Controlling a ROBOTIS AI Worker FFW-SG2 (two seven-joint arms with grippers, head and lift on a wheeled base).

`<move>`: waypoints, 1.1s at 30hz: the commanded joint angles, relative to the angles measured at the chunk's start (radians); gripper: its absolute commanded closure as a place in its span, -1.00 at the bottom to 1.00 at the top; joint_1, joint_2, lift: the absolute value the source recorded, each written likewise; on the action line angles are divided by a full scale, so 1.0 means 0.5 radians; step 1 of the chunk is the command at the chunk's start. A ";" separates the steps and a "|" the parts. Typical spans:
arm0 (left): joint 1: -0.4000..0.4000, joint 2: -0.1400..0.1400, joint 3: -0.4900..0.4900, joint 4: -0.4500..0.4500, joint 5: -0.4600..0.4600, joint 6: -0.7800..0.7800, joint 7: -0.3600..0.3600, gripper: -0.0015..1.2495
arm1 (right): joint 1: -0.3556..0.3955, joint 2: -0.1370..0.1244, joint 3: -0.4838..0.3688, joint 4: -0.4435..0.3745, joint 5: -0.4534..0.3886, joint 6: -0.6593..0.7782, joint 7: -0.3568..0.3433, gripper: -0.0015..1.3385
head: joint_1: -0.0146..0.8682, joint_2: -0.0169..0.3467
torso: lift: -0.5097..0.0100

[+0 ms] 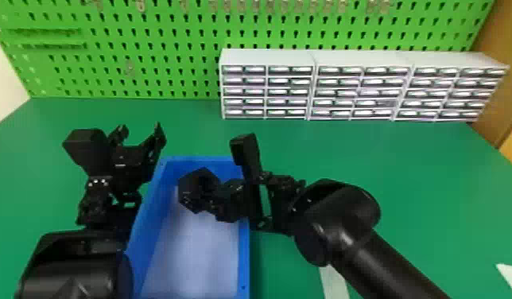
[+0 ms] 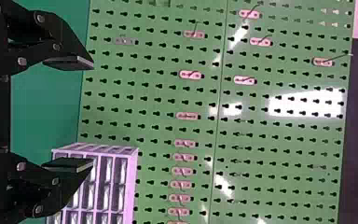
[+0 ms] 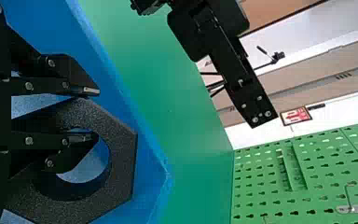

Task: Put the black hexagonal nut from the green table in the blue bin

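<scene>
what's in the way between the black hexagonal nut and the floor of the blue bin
Nothing visible: the right pincer grips the black hexagonal nut within the walls of the blue bin, with no object seen beneath it. The left pincer is off to the left, outside the bin.

We see a plain green desk (image 1: 394, 159) and, along its far edge, a brighter green pegboard (image 1: 148, 59) patterned with even rows of dark keyhole slots. Toward the far right corner, the drawer cabinets (image 1: 267, 57) make a whitish grid. Near the close edge, our bin (image 1: 245, 270) is blue, its floor (image 1: 195, 258) pale bluish white. We find the nut (image 3: 122, 158) black with fine grey speckling, and both the left gripper (image 1: 141, 129) and right gripper (image 1: 227, 200) black.
</scene>
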State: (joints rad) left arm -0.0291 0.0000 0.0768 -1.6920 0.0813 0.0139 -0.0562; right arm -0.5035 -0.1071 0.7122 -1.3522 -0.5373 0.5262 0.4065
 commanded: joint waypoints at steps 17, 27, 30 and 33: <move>0.000 -0.005 0.000 0.000 0.000 0.000 0.002 -0.18 | 0.007 0.009 -0.068 0.002 0.010 0.006 0.000 -0.66 | 0.59 -0.63 | 0.59; 0.006 -0.005 0.000 0.000 0.000 0.000 0.002 -0.18 | 0.013 0.015 -0.219 -0.020 0.074 0.006 0.000 -0.72 | 0.59 -0.63 | 0.59; 0.006 -0.005 0.000 0.000 0.000 0.000 0.002 -0.18 | 0.016 0.018 -0.274 -0.044 0.124 0.000 0.000 -0.72 | 0.59 -0.63 | 0.59; 0.006 -0.005 -0.003 0.000 0.003 0.000 0.002 -0.18 | 0.025 0.018 -0.323 -0.063 0.145 -0.021 0.000 -0.72 | 0.59 -0.63 | 0.59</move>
State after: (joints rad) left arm -0.0261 0.0000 0.0766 -1.6920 0.0821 0.0138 -0.0552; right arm -0.4953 -0.0987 0.5829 -1.3719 -0.4833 0.5257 0.4065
